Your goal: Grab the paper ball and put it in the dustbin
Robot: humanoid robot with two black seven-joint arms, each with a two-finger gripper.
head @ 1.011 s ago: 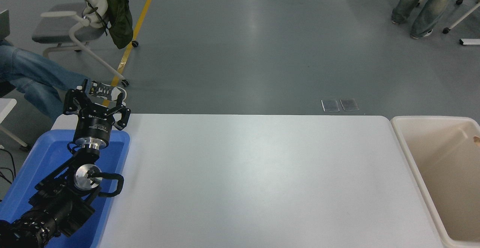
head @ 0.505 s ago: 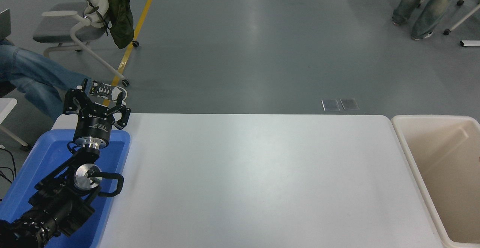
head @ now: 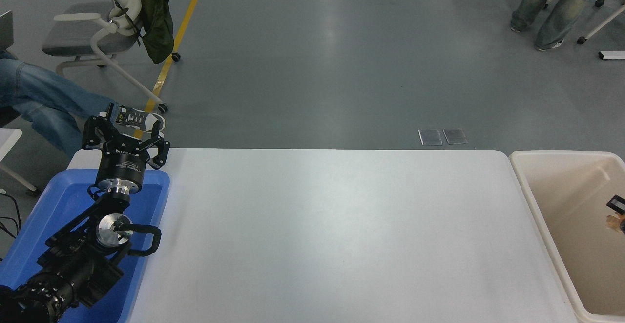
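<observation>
Peeking in at right edge: right hand (head: 619, 210) touching paper ball (head: 613, 222) over dustbin (head: 547, 225)

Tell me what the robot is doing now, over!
Left gripper parked open above the blue tray. Right gripper barely in view at the right edge, over the dustbin, a bit of paper ball at its tip. Nothing in the way.

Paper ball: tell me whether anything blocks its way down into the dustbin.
Nothing visible does. The paper ball shows at the picture's right edge beside the right gripper, over the dustbin, whose visible inside is bare.
</observation>
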